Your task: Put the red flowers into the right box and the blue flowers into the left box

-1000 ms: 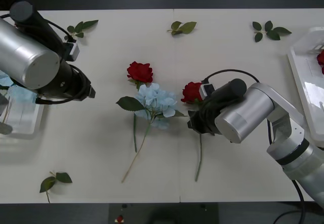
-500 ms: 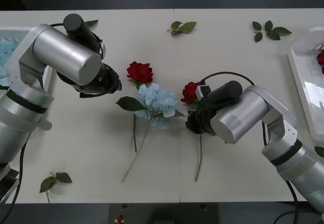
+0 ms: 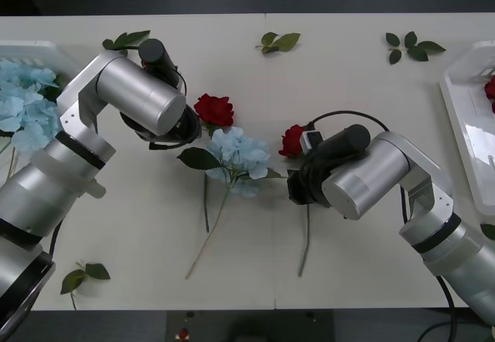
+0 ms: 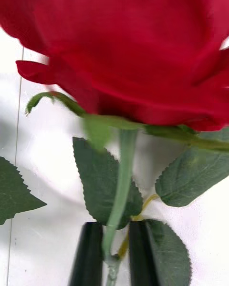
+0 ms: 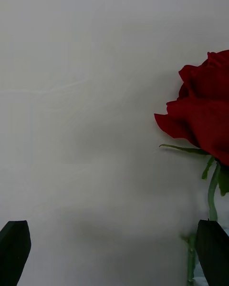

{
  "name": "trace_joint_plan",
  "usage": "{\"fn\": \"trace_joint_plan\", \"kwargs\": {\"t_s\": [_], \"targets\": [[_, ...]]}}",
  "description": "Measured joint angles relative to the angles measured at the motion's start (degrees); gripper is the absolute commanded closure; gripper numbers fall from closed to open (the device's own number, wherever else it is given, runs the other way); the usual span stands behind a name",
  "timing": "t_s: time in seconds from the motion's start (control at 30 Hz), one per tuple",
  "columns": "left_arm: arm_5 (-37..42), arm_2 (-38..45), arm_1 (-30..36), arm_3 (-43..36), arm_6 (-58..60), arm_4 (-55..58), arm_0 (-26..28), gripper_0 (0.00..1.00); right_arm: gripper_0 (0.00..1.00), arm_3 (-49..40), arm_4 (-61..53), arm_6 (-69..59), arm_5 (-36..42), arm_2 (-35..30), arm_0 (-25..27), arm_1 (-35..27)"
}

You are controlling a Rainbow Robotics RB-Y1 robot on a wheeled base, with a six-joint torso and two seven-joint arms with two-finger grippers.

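One red flower (image 3: 293, 139) lies mid-table, and my right gripper (image 3: 297, 186) is closing on its stem just below the bloom. The right wrist view shows that bloom (image 4: 129, 43) close up, with the stem (image 4: 119, 190) between the black fingers (image 4: 88, 253). My left gripper (image 3: 189, 131) hangs open beside a second red flower (image 3: 214, 110), whose bloom (image 5: 205, 105) sits just off one finger (image 5: 213, 251). A blue flower (image 3: 240, 153) lies between the two roses. The left box (image 3: 46, 48) holds blue flowers (image 3: 22, 104). In the right box (image 3: 464, 125) lies a red flower (image 3: 490, 88).
Loose green leaf sprigs lie at the far edge (image 3: 279, 42), at the far right (image 3: 411, 47), behind the left arm (image 3: 128, 39) and near the front left (image 3: 83, 275). The long stems (image 3: 207, 234) trail toward the table's front edge.
My left arm has swung from over the left box toward the centre and now stands beside the second rose. The right gripper has stayed at its rose stem.
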Motion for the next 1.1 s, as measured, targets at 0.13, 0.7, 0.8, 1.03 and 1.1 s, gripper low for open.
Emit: {"fn": "trace_joint_plan", "kwargs": {"t_s": [0.13,0.7,0.8,1.03,1.1], "targets": [[-0.01,-0.77,-1.33,1.14,0.0,-1.12,-0.44,0.0,1.0,0.01,0.27,0.0,0.0,-0.06,0.0,0.0],[0.0,-4.66,-3.97,1.67,-0.02,-3.62,-0.44,0.0,1.0,-0.6,-6.24,0.61,-0.06,-7.2,-2.3,-4.36],[0.0,-5.49,-3.97,2.2,-0.02,-4.11,-0.44,0.0,1.0,-3.18,-9.65,0.76,-0.04,-9.72,-2.69,-9.28],[0.0,-6.67,-3.98,2.23,-0.02,-4.75,-0.44,0.0,1.0,-10.98,-14.3,0.87,1.03,-11.54,-2.68,-27.51],[-0.01,-6.67,-4.02,2.36,-0.02,-4.78,-0.44,0.0,1.0,-12.37,-14.54,0.96,1.01,-11.5,-2.68,-33.32]]}}
